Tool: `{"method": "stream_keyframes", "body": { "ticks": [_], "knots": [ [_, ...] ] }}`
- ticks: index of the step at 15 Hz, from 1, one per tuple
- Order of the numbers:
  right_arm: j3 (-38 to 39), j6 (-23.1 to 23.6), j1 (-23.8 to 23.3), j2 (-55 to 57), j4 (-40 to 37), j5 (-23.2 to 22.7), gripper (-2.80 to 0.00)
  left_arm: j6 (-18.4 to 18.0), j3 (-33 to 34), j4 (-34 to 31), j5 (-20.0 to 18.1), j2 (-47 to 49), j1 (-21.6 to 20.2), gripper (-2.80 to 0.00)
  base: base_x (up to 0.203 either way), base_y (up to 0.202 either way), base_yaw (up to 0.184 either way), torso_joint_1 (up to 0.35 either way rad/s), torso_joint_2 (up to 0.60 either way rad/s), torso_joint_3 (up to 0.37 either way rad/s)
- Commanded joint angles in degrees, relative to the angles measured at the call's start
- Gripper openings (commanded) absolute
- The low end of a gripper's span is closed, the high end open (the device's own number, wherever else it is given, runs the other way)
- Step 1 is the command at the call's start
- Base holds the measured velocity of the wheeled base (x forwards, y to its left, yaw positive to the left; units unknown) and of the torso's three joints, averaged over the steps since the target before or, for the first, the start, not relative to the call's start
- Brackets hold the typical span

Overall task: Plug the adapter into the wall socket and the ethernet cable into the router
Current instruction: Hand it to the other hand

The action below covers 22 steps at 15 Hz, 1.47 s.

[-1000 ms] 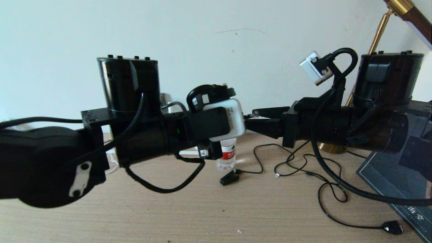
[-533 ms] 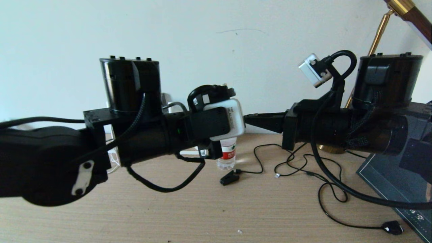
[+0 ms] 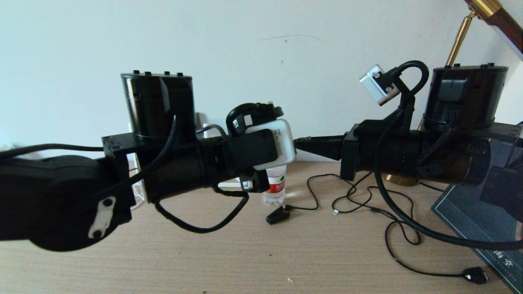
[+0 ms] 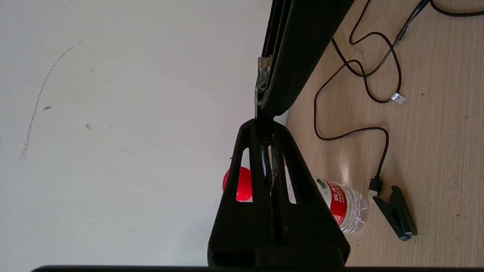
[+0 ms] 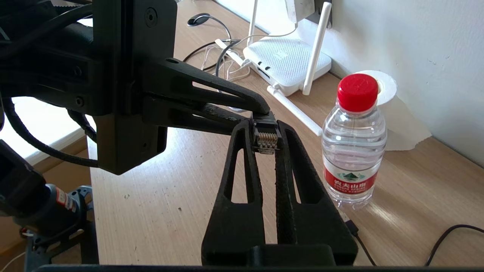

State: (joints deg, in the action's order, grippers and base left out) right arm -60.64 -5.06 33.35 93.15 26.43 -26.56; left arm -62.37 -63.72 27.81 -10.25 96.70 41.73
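Note:
Both grippers meet in mid-air above the desk. The ethernet cable's plug (image 5: 266, 138), black-booted with a clear tip, is pinched between the tips of my right gripper (image 5: 266, 128), which is shut on it. My left gripper (image 4: 264, 124) is shut on the black cable (image 4: 264, 155) just behind the plug (image 4: 261, 75). The white router (image 5: 287, 64) with its stick antennas lies by the wall beyond them. At the frame's top edge a white block, seemingly the adapter (image 5: 298, 7), sits against a dark plate on the wall, mostly cut off. In the head view my right gripper (image 3: 298, 143) reaches the left wrist camera.
A red-capped water bottle (image 5: 354, 139) stands just beside the grippers, a paper roll (image 5: 389, 113) behind it. On the desk lie a black clip (image 3: 278, 214), thin black wires (image 3: 367, 196) and a chunky black plug (image 3: 476, 275). A brass lamp base (image 3: 398, 178) and a dark book (image 3: 470, 216) are at right.
My right gripper's fingers, spread apart a second ago, have closed on the plug. Both arms have shifted only slightly.

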Motion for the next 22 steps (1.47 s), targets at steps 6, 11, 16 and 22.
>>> {"method": "stream_keyframes", "body": {
  "ticks": [6, 11, 16, 22],
  "knots": [
    [0.20, -0.04, 0.04, 0.28, 0.20, -0.16, -2.80, -0.30, 0.61, 1.20, -0.12, 1.04, 0.02, -2.80, 0.000, 0.000, 0.000, 0.000, 0.00, 0.000],
    [0.26, -0.04, 0.04, 0.45, 0.20, -0.16, -2.80, -0.47, 0.89, 1.50, -0.12, 1.04, 0.15, -2.80, 0.000, 0.000, 0.000, 0.000, 0.00, 0.000],
    [0.34, -0.13, 0.04, 0.45, 0.20, -0.16, -2.80, 0.26, 2.02, 3.13, -0.03, 0.77, 0.55, 0.00, 0.000, 0.000, 0.000, 0.000, 0.00, 0.000],
    [2.10, -6.47, 0.04, -1.17, -0.12, 1.10, -2.80, 0.28, 7.46, 2.83, 0.17, -5.53, -0.93, 0.00, 0.000, 0.000, 0.000, 0.000, 0.00, 0.000]
  ]
}}
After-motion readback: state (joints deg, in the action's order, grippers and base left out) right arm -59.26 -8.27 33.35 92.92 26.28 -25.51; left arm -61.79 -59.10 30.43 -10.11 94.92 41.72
